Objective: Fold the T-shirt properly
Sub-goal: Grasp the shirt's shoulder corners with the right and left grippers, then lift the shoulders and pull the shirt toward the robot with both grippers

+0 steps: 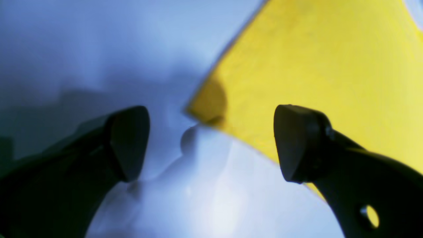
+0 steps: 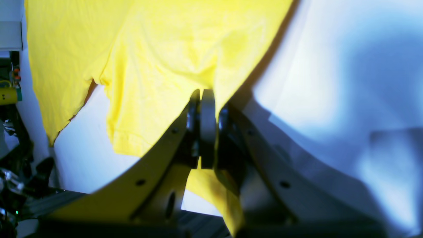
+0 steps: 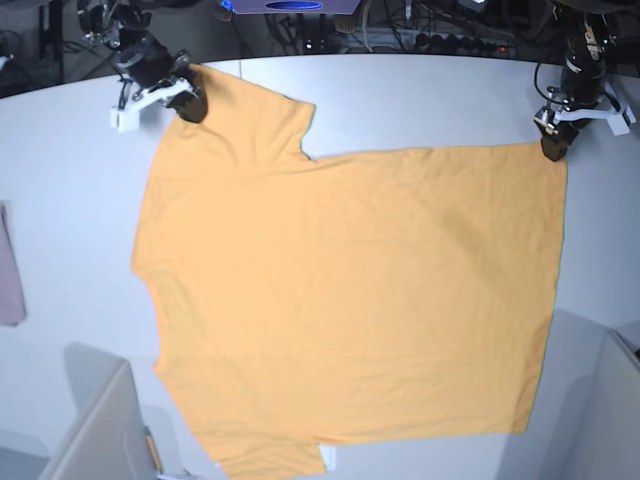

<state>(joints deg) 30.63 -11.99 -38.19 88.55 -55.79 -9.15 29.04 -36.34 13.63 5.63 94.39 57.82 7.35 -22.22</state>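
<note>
The orange-yellow T-shirt [image 3: 350,290] lies spread flat on the white table [image 3: 430,100], its hem toward the right of the base view. My right gripper [image 3: 188,105] is at the far left corner of the upper sleeve. Up close it [image 2: 203,97] is shut on a pinch of the yellow cloth [image 2: 158,59], and more cloth hangs below the fingers. My left gripper [image 3: 552,148] sits at the far right hem corner. Its two black fingertips [image 1: 129,142] stand wide open [image 1: 211,145], with the shirt corner [image 1: 211,109] lying on the table just beyond the gap.
A pinkish cloth [image 3: 10,270] lies at the table's left edge. Grey shapes rise at the near left [image 3: 100,430] and near right [image 3: 620,400]. A small white tag [image 3: 327,458] shows at the shirt's near edge. Cables and equipment [image 3: 300,15] crowd the space behind the table.
</note>
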